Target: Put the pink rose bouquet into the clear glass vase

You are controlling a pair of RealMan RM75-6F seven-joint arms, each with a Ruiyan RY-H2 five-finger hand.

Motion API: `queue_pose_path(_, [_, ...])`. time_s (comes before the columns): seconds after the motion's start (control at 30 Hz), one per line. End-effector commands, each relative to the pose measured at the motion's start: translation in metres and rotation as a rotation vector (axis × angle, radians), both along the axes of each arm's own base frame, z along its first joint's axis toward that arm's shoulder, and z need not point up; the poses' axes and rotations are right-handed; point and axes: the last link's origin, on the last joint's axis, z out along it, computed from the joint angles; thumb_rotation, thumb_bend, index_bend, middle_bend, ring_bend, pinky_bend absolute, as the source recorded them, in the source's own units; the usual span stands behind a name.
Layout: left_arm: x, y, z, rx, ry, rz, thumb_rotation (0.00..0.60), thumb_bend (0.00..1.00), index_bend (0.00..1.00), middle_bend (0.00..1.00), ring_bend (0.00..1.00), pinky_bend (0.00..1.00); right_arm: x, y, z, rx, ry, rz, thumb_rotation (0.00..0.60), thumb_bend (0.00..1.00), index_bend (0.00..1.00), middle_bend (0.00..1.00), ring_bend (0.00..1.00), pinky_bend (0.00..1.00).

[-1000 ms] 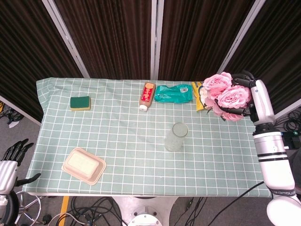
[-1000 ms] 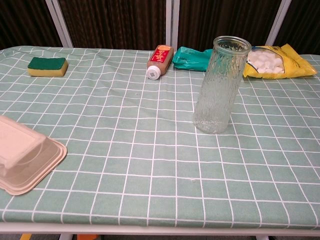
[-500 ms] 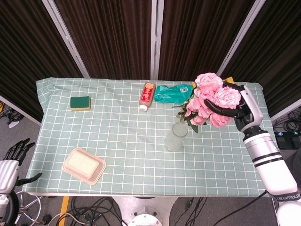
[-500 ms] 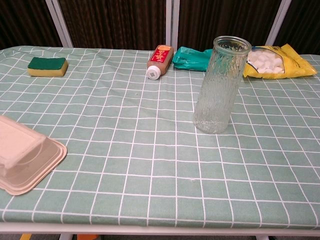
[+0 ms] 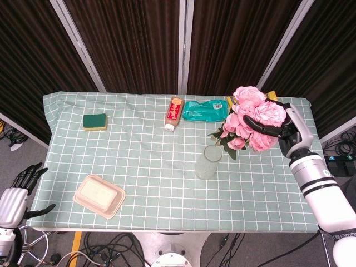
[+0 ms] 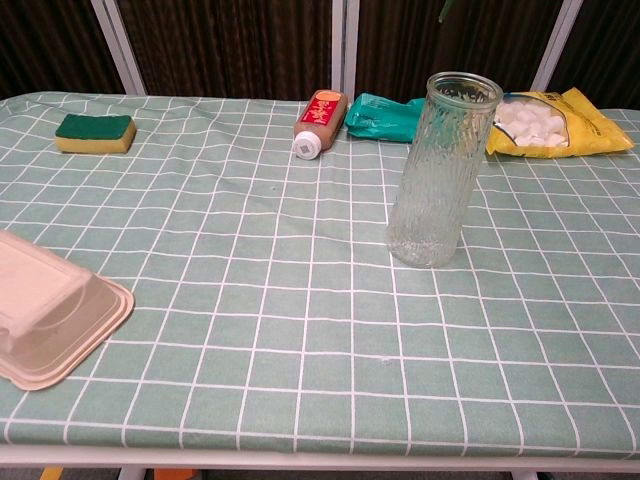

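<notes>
The clear glass vase point(image 5: 208, 162) point(image 6: 440, 170) stands upright and empty near the middle of the table. My right hand point(image 5: 282, 132) grips the pink rose bouquet point(image 5: 251, 118) in the air, up and to the right of the vase, with the leaves pointing down-left near the vase's rim. In the chest view only a green leaf tip point(image 6: 450, 8) shows at the top edge. My left hand point(image 5: 18, 192) hangs open beside the table's left front corner, holding nothing.
A tan lidded food box point(image 5: 99, 195) sits at the front left. At the back lie a green sponge point(image 5: 95, 121), a red-labelled bottle point(image 5: 174, 113), a teal packet point(image 5: 206, 110) and a yellow bag of white pieces point(image 6: 550, 123). The tablecloth point(image 5: 150, 167) is checked green.
My right hand carried the bouquet from the far right edge leftward toward the vase. The left hand shifted a little.
</notes>
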Motion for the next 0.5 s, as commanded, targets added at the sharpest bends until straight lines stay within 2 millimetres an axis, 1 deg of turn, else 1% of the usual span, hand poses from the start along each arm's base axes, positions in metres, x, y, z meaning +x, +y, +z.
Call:
queue_pose_path(0.03, [0.0018, 0.0007, 0.0004, -0.001, 0.0, -0.006, 0.6, 0.06, 0.11, 0.02, 0.0, 0.12, 0.0117, 0.002, 0.0027, 0.042, 0.057, -0.025, 0.6, 0.2, 0.68, 0.59, 0.23, 0.09])
queue_pose_path(0.2, [0.0044, 0.0011, 0.0026, 0.003, -0.002, -0.01, 0.6, 0.06, 0.11, 0.02, 0.0, 0.12, 0.0163, 0.0037, -0.0003, 0.078, 0.117, -0.06, 0.6, 0.2, 0.68, 0.59, 0.23, 0.09])
queue_pose_path(0.5, [0.0052, 0.002, 0.0032, 0.008, -0.013, -0.011, 0.6, 0.06, 0.11, 0.02, 0.0, 0.12, 0.0149, 0.0046, -0.0048, 0.098, 0.223, -0.128, 0.6, 0.21, 0.67, 0.59, 0.23, 0.09])
